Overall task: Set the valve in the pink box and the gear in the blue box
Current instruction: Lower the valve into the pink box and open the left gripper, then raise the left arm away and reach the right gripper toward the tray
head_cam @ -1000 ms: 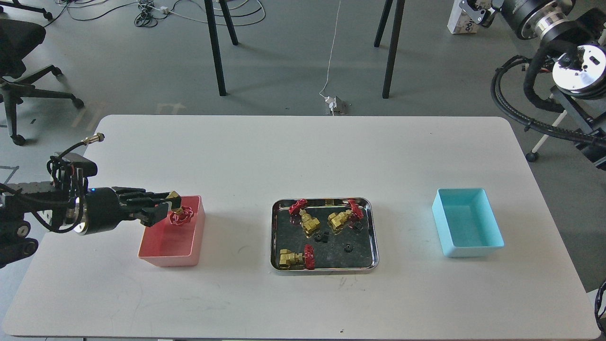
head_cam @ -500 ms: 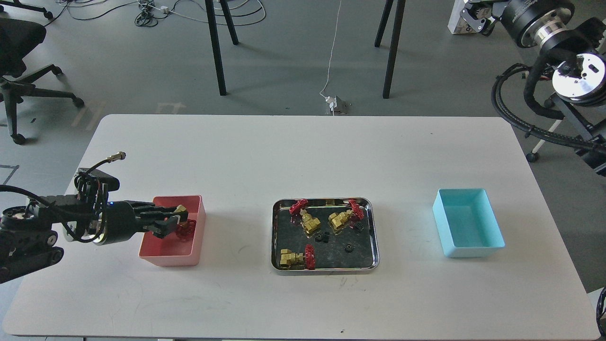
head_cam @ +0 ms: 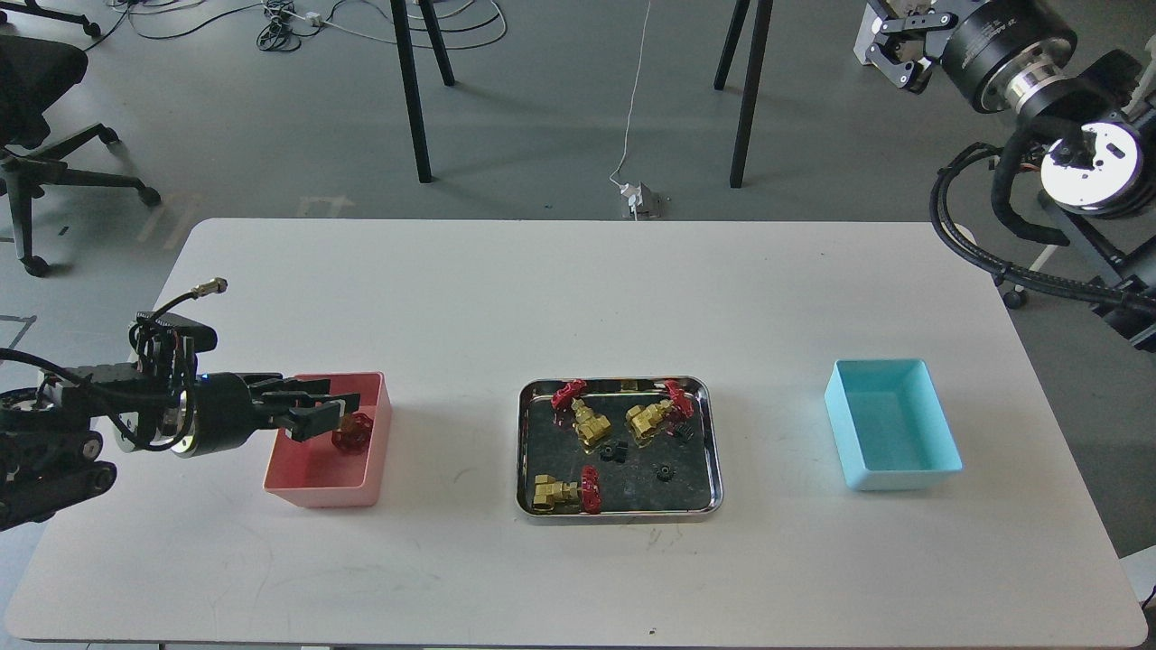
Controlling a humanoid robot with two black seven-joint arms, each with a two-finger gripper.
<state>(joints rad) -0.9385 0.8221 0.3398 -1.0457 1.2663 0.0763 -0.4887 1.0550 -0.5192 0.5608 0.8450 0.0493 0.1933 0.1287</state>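
My left gripper (head_cam: 332, 417) is low over the pink box (head_cam: 312, 469), with its fingers spread. A valve (head_cam: 350, 435) with a red handwheel lies in the box just past the fingertips, its brass body partly hidden by them. Three more valves lie in the steel tray (head_cam: 533, 451): two at the back (head_cam: 587, 424) (head_cam: 652, 417) and one at the front left (head_cam: 564, 492). Small black gears (head_cam: 615, 451) (head_cam: 664, 471) lie among them. The blue box (head_cam: 890, 438) stands empty at the right. My right gripper (head_cam: 896, 50) is raised far off the table at the top right, fingers apart and empty.
The steel tray sits at the table's middle, between the two boxes. Black table legs (head_cam: 411, 90) and cables lie on the floor beyond the table's far edge. An office chair (head_cam: 36, 108) stands at the far left.
My left gripper went down into the pink box with the valve, then opened and drew back a little, leaving the valve in the box. The right arm shifted slightly at the top right.
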